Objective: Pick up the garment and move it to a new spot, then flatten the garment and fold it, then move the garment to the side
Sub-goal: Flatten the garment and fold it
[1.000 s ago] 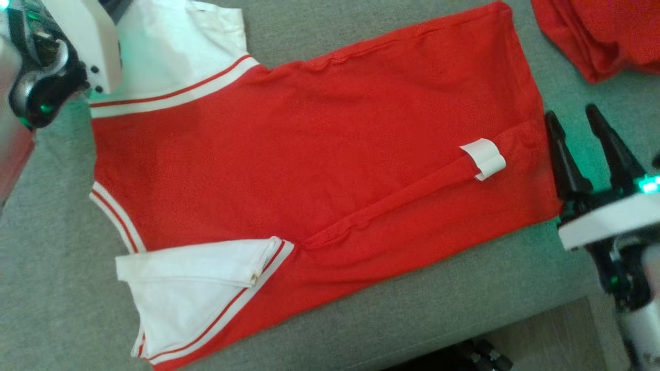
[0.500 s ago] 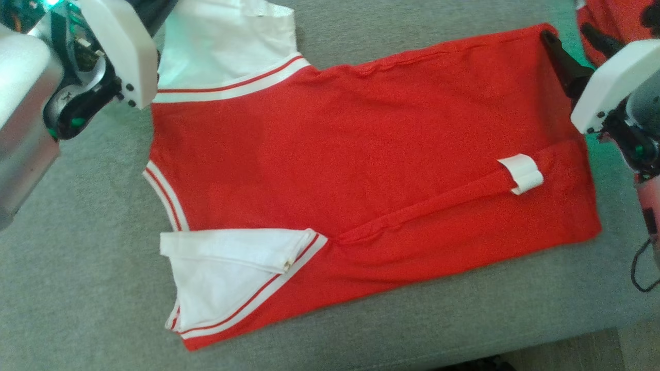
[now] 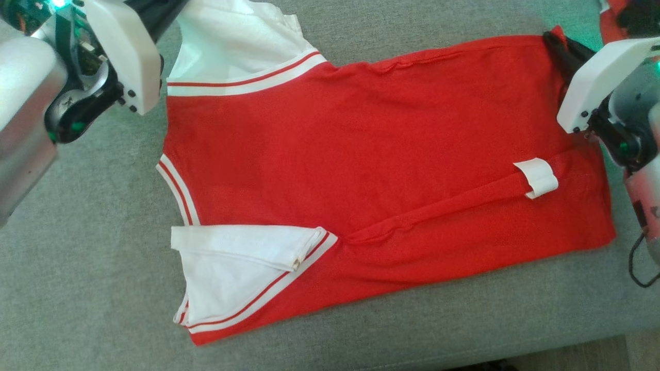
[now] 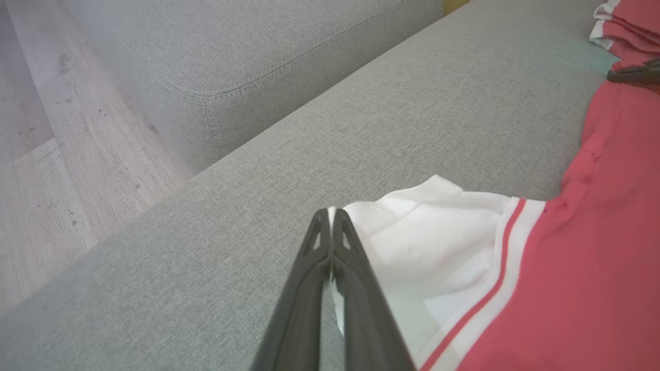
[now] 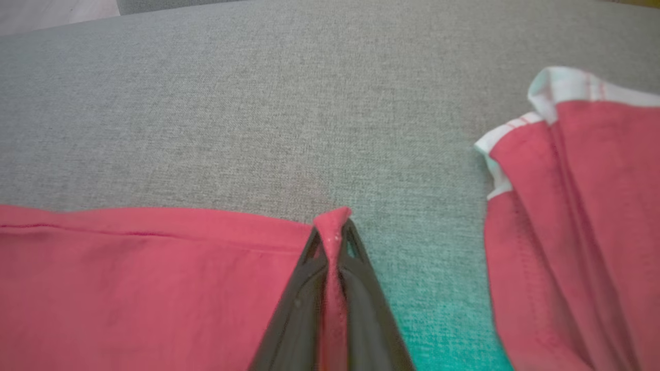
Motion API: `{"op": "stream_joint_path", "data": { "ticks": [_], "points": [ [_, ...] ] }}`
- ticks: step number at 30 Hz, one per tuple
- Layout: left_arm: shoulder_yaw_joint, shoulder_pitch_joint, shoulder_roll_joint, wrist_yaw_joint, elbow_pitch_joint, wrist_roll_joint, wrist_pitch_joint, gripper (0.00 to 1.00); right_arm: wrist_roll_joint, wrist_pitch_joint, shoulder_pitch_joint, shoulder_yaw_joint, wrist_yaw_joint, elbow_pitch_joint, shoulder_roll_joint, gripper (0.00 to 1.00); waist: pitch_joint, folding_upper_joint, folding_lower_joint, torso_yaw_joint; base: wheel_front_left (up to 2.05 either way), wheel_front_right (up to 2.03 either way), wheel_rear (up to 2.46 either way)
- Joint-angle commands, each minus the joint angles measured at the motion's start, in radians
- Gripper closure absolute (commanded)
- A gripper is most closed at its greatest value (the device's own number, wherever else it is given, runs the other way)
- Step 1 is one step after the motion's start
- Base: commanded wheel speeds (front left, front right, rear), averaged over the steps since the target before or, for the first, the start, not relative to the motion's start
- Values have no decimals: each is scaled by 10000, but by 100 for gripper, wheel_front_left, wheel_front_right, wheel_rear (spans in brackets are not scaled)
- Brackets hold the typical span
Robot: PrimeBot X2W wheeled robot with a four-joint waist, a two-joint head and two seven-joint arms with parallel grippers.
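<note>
Our left gripper point(image 4: 330, 215) pinches the white sleeve point(image 4: 417, 242) of the shirt point(image 3: 361, 154); right gripper point(image 5: 332, 233) pinches its red corner point(image 5: 331, 213). A second garment point(image 5: 577, 216) lies near it on the sofa point(image 3: 77, 257), not touching.

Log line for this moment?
garment: spread on sofa | left gripper: shut on white sleeve | right gripper: shut on red hem corner

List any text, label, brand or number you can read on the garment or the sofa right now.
None readable.
The white tag on the red and white garment shows no print from here.
The second red garment and the grey sofa carry no visible lettering.
</note>
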Motion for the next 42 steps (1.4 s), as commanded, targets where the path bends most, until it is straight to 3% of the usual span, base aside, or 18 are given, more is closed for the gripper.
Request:
{"op": "stream_joint_path", "data": {
  "ticks": [1,10,16,23,33,42],
  "points": [
    [368,-571,442,17,-52,-27,-165,100,62,-85,-115,118,67,-126,-247,100,-12,0,0,4,0,0,0],
    [188,-877,489,17,427,788,-1488,100,247,-993,-628,9,67,99,-467,100,-110,0,0,117,0,0,0],
    [592,-1206,55,19,1365,1275,-3490,100,469,-1695,-1040,-439,67,425,-558,100,-251,0,0,337,0,0,0],
    [601,-710,-363,18,1442,576,-4280,100,850,-2055,-663,-636,67,560,-851,100,-641,0,0,726,0,0,0],
    [413,836,226,69,-121,-14,-4854,100,1692,-2439,1141,-1325,67,183,-1426,100,-1201,0,0,1487,0,0,0],
    [293,3070,1131,1063,-2308,-474,-5008,100,1704,-2544,3092,-1891,67,-894,-1605,100,-1585,0,0,1836,0,0,0]
  ]
}}
